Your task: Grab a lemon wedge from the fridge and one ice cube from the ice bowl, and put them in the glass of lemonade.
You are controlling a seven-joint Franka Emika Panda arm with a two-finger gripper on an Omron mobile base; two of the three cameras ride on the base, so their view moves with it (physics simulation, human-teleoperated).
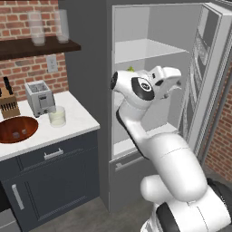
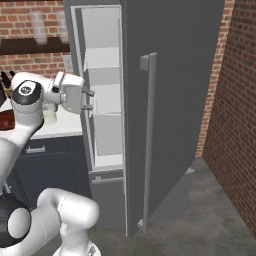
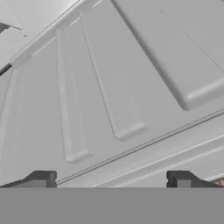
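Note:
The fridge [image 1: 86, 90] stands open, its door [image 2: 175, 100] swung wide to the right. My gripper [image 2: 88, 99] reaches into the opening at the middle shelf level, open, with nothing between its fingertips [image 3: 41, 179]. In the hand view it faces pale ribbed inner panels. A tiny yellow-green bit [image 1: 131, 69] peeks over my arm's wrist on a shelf; I cannot tell whether it is the lemon wedge. On the counter at left stand the glass of lemonade [image 1: 57, 116] and the reddish-brown ice bowl [image 1: 17, 129], which holds two pale ice cubes [image 1: 16, 134].
A toaster [image 1: 40, 97] and a knife block [image 1: 8, 104] stand behind the bowl. Tall frosted glasses [image 1: 37, 27] sit on the wall shelf above. The door's long handle [image 2: 148, 140] faces the right brick wall [image 2: 235, 100].

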